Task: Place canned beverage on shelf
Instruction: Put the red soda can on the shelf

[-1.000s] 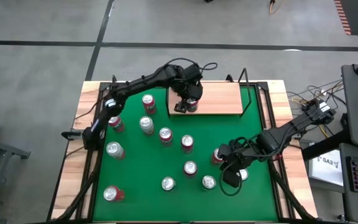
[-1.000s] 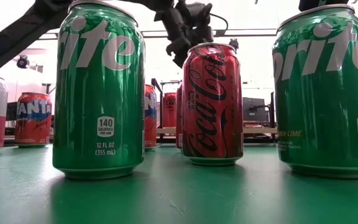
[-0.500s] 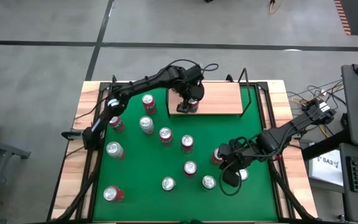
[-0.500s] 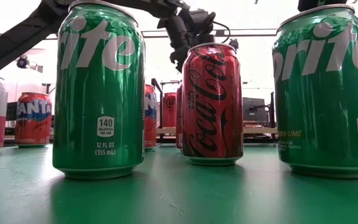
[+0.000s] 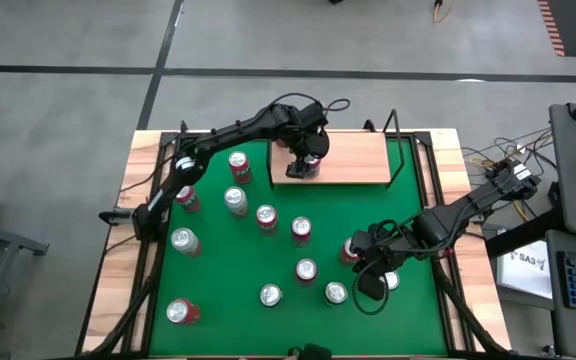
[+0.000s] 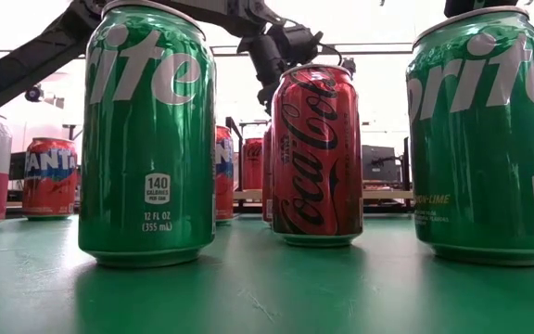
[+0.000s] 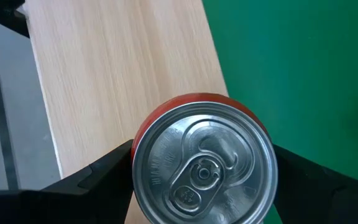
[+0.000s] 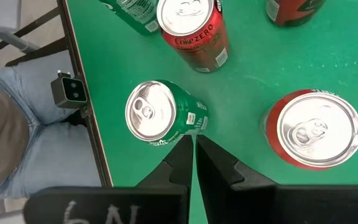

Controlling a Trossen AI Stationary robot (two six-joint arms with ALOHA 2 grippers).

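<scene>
The shelf (image 5: 353, 158), a tan board with black uprights, stands at the far middle of the green table. My left gripper (image 5: 303, 165) is over the shelf's left near corner, shut on a red canned beverage (image 7: 204, 165), which stands upright with its silver top toward the wrist camera. In the low view a Coca-Cola can (image 6: 315, 153) in front hides the held can below the left gripper (image 6: 287, 57). My right gripper (image 8: 193, 155) hangs shut over the table's near right part, above a green can (image 8: 163, 115) and touching nothing. My left gripper pinches the can's upper wall (image 7: 140, 134) between its two fingers (image 7: 101, 177), one on either side. The fingers come steeply from above. The can stays upright over the shelf's near edge (image 7: 219, 74); I cannot tell whether its base touches the board.
Several cans stand scattered over the green felt (image 5: 218, 260), one (image 5: 238, 165) just left of the shelf. Two tall green Sprite cans (image 6: 146, 139) flank the low view. A red can (image 8: 312, 127) stands near my right gripper. A person's legs (image 8: 17, 137) show beside the table's edge.
My left gripper has carried the red can a little toward the table's right, farther over the shelf, and slightly down. The can stays upright in the hold.
</scene>
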